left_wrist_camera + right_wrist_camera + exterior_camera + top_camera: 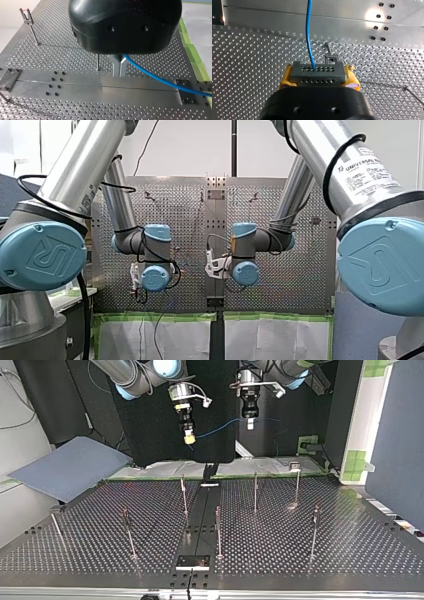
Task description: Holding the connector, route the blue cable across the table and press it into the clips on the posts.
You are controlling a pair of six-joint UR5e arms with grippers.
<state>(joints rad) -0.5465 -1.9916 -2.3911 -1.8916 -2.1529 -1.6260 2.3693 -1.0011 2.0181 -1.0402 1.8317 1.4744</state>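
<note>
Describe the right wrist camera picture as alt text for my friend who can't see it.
The yellow-padded right gripper clamps a grey connector with two rows of small holes, and a blue cable runs from it straight ahead over the perforated metal table. A thin post with a clip stands just beyond the connector.

Place: a robotics lab, set up as a test cell.
Arms: my left arm (125, 215) and my right arm (295, 195) are silver tubes with blue joint caps; the right one bears a Universal Robots label.
Table: a metal table (62, 50) drilled with rows of holes lies under my left arm's fingers (115, 66), a smooth bolted rail (100, 85) directly below them.
Posts: thin metal posts (255, 492) stand in the holes, one just beside the fingers.
Surround: a black screen (150, 425) behind the fingers, green tape (357, 462) on white panels, black wires (326, 180) looped along the arms.
</note>
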